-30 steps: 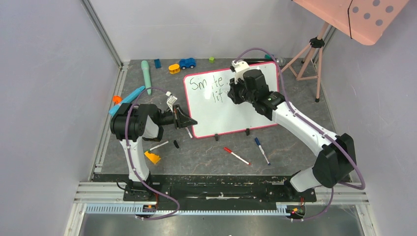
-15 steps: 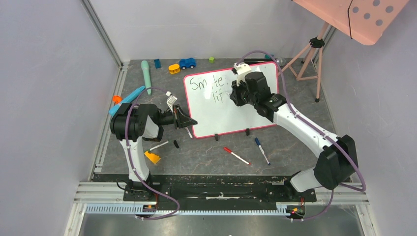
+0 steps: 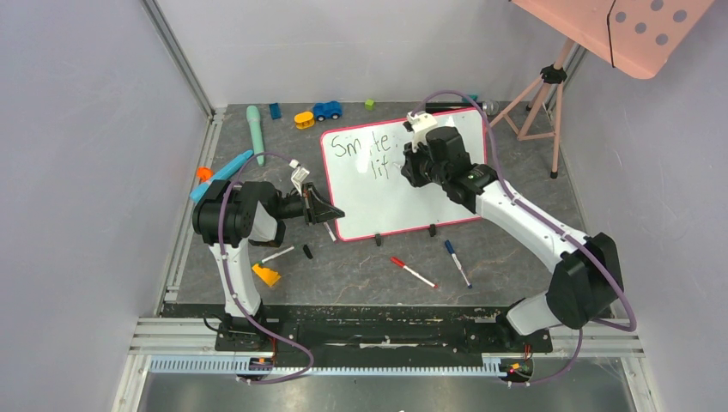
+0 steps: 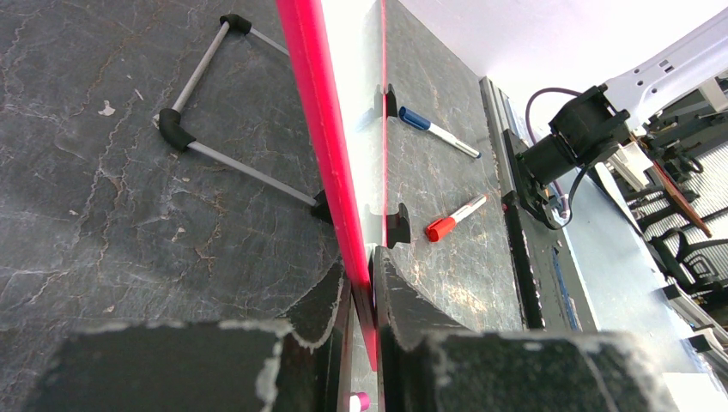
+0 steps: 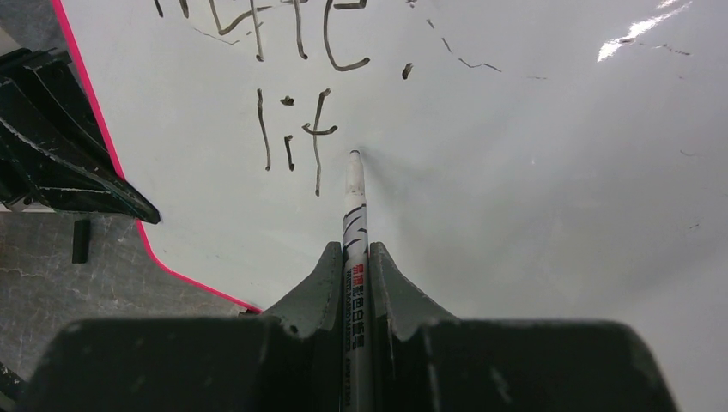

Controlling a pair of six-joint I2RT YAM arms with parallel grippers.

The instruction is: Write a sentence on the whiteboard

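The whiteboard (image 3: 386,193), white with a pink-red frame, stands tilted on the dark table. Black handwriting (image 3: 365,148) reads roughly "Smite" above "lif"; it also shows in the right wrist view (image 5: 292,137). My left gripper (image 3: 330,215) is shut on the board's lower-left frame edge (image 4: 330,172). My right gripper (image 3: 410,165) is shut on a white marker (image 5: 354,223), whose tip touches the board just right of "lif". The board (image 5: 515,172) fills the right wrist view.
A red-capped marker (image 3: 413,272) and a blue-capped marker (image 3: 457,262) lie in front of the board. Toys (image 3: 316,112), a teal tool (image 3: 254,133), an orange piece (image 3: 267,275) and a black cap (image 3: 307,251) lie around. A pink tripod (image 3: 541,103) stands at back right.
My right gripper with the marker has shifted slightly down along the board beside "lif". The left arm has not moved.
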